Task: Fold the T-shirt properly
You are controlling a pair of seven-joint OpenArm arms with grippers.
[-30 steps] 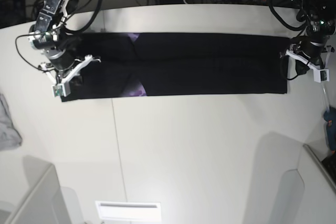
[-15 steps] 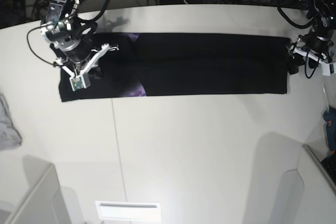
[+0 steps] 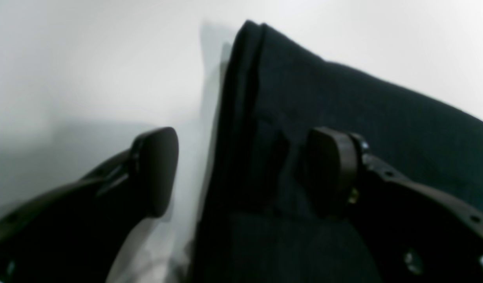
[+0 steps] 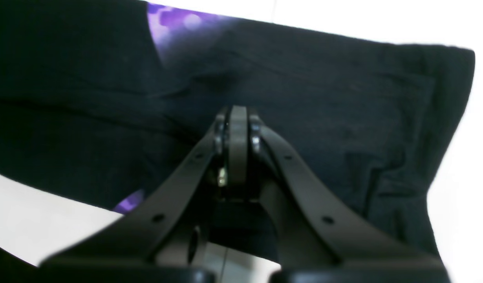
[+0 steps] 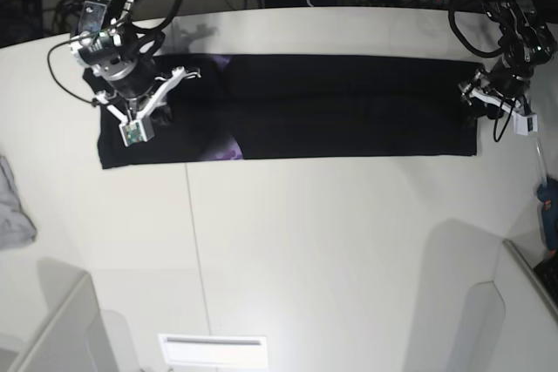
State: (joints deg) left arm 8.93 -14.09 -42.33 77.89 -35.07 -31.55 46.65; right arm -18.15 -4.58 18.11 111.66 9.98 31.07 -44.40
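Cloth like this shirt [image 5: 349, 106] will handle soft, limp and light: it has no stiffness of its own, so whatever is lifted will droop and drag the rest after it. It lies as a long flat band on the white surface [image 5: 305, 250], already doubled lengthwise, with a sliver of purple print showing at a fold line.

The left hand [image 3: 241, 173] is spread wide and grasping nothing; one finger [image 3: 155, 169] sits over bare surface just outside the shirt's end edge, the other finger [image 3: 332, 169] over the black cloth, so the stacked layers of that edge lie between them. From the wrist view the edge looks several layers thick (how many, the blur hides). In my judgement that is a sound place to take hold: right at the end edge, pinching all layers together, since a grip on the top layer alone would peel the fold open.

The right hand [image 4: 237, 129] is clenched, fingertips pressed together with nothing visible between them, hovering over the shirt's other end, not touching it. Purple print lies just beyond its tips, the shirt's corner off to its side.

Thin knit may slip from smooth pads, so a deep bite seems wiser than a tip pinch.
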